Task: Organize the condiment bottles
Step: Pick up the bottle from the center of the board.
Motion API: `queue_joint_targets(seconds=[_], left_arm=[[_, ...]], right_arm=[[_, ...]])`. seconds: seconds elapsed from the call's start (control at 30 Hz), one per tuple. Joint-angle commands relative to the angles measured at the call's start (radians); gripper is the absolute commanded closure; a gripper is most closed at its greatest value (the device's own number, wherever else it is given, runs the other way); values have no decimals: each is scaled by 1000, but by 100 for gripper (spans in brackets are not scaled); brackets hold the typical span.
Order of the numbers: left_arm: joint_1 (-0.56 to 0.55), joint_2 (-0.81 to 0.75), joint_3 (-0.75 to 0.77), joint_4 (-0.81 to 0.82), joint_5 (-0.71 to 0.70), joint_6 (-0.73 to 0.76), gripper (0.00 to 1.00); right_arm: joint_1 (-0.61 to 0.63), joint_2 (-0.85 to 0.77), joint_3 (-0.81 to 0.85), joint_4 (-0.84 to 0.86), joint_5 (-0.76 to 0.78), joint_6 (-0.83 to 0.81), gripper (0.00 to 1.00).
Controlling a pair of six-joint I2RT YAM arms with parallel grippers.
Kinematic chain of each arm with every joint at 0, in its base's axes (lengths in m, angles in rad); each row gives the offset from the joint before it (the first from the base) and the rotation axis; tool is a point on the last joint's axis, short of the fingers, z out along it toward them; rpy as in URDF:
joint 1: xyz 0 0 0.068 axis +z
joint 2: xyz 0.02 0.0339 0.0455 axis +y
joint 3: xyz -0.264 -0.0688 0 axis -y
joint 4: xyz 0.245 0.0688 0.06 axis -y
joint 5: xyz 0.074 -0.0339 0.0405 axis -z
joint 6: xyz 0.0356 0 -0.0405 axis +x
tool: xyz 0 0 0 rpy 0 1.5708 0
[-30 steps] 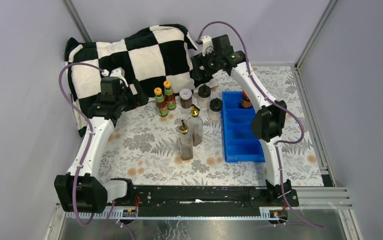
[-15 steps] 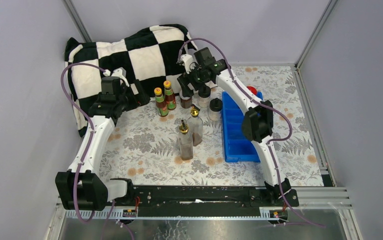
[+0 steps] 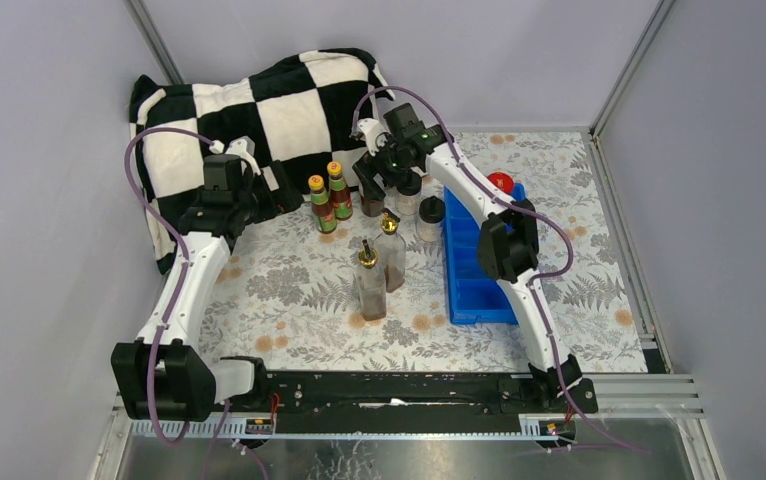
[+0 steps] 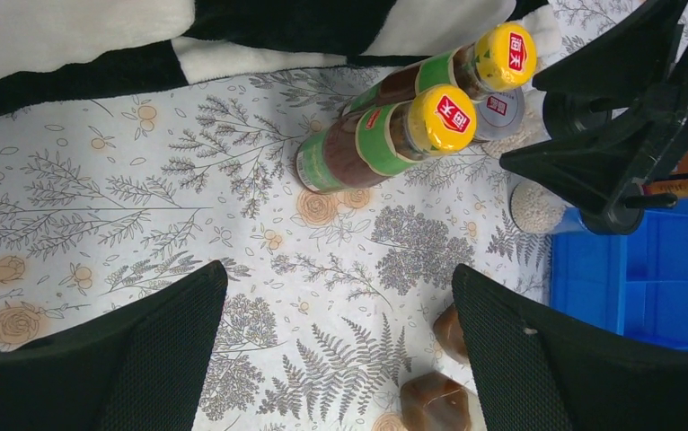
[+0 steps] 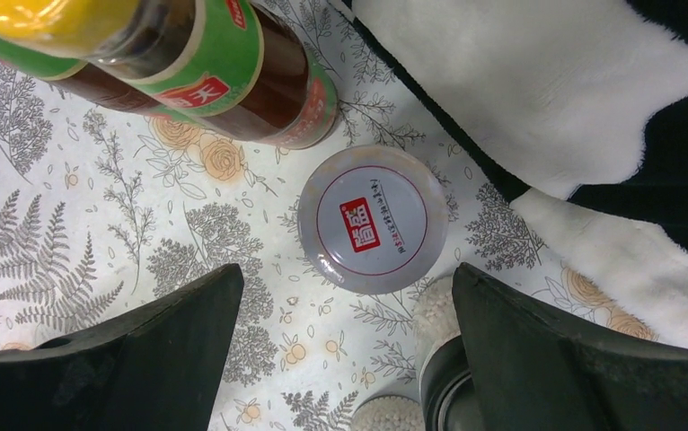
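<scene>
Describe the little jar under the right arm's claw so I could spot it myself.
Start at the black-and-white checkered blanket at the back left. Just in front of it, the jar sits between the two orange-capped sauce bottles and a black-capped shaker. It alone has a flat white lid with a red label.

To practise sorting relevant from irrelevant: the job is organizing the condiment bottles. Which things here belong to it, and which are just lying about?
Belong: two orange-capped sauce bottles, two gold-spouted bottles, two black-capped shakers, white-lidded jar, red-lidded jar; blue tray, probably their destination.
Lying about: checkered blanket.
</scene>
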Motion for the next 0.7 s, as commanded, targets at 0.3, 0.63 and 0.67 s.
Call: queue_joint_targets(seconds=[0.3,0.63,0.67], left_arm=[[8,-7,-16,50,42,0,1],[8,-11,-19,56,54,0,1],[8,-10,-20,56,56,1,1]], right_arm=[[29,52,-2,142,77,-18,7],[34,88,-13,227,119,6,12],[34,92,-12,228,122,6,12]])
